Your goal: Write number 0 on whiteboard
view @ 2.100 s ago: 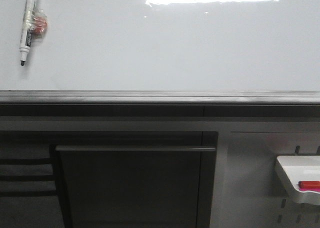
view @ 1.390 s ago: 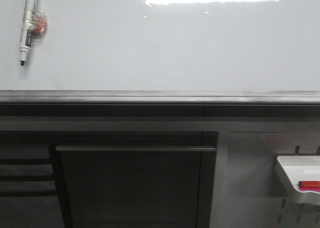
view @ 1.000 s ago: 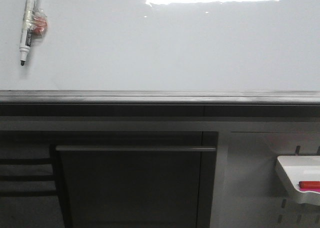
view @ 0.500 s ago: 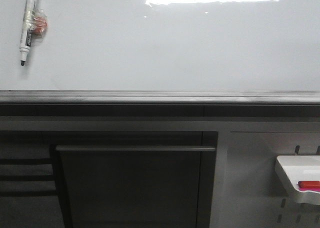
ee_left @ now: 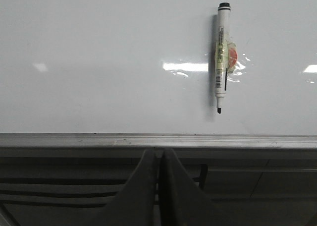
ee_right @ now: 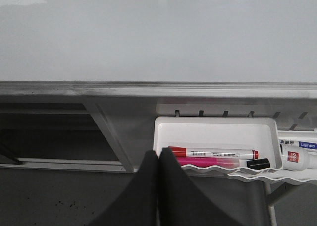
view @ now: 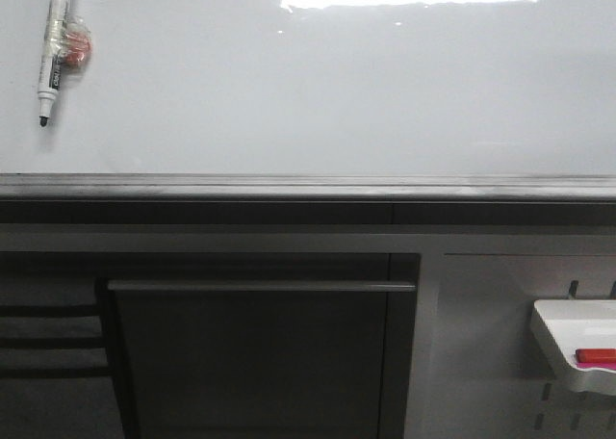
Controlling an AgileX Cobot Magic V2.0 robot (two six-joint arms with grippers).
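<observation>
Whiteboard (view: pixel 318 83) fills the upper half of the front view, glossy and pale, with a bright reflection at its top edge and a grey rail (view: pixel 308 186) along its lower edge; its surface is blank, no number 0 is written on it; a marker (view: pixel 53 49) hangs on the board at the far left, nearly upright, uncapped black tip pointing down, with a small reddish piece under clear tape beside its barrel; below the rail at the right, a white tray (view: pixel 568 348) holds a red item; no gripper shows in this view.

Left wrist view: the left gripper (ee_left: pixel 159 159) has its two dark fingers pressed together with nothing between them; it is below the rail and well apart from the marker (ee_left: pixel 222 57), which sticks to the board above it.

Right wrist view: the right gripper (ee_right: pixel 158 161) also has its fingers closed together and empty; just beyond it the tray (ee_right: pixel 213 132) holds a red marker (ee_right: pixel 213 153), a pink one beneath it and a black cap (ee_right: pixel 258 163); the whiteboard (ee_right: pixel 158 37) above is clean.
</observation>
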